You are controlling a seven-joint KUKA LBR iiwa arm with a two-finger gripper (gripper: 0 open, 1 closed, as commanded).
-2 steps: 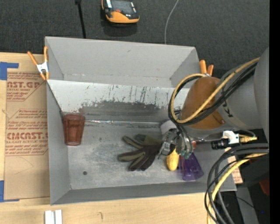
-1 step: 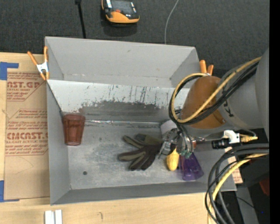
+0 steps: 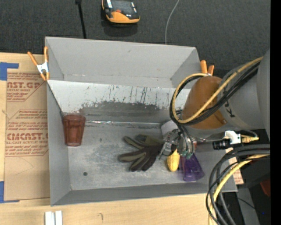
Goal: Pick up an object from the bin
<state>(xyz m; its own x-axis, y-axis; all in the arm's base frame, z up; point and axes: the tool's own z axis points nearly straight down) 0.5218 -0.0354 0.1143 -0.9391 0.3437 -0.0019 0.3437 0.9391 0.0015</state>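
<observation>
A reddish-brown translucent cup (image 3: 73, 129) sits at the left end of the bin (image 3: 118, 61), against its left wall. Beyond the far rim, on the dark floor (image 3: 35, 22), lies an orange and black device (image 3: 120, 11), with a black cable (image 3: 81, 19) to its left and a thin pale cable (image 3: 169, 22) to its right.

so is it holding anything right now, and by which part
Cannot be told: the gripper sits at the cuff end of the dark fabric glove, beside a small yellow rounded thing.

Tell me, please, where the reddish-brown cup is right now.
In the camera view, the reddish-brown cup is by the bin's left wall, well apart from the dark glove in the middle and the gripper at the right.
</observation>
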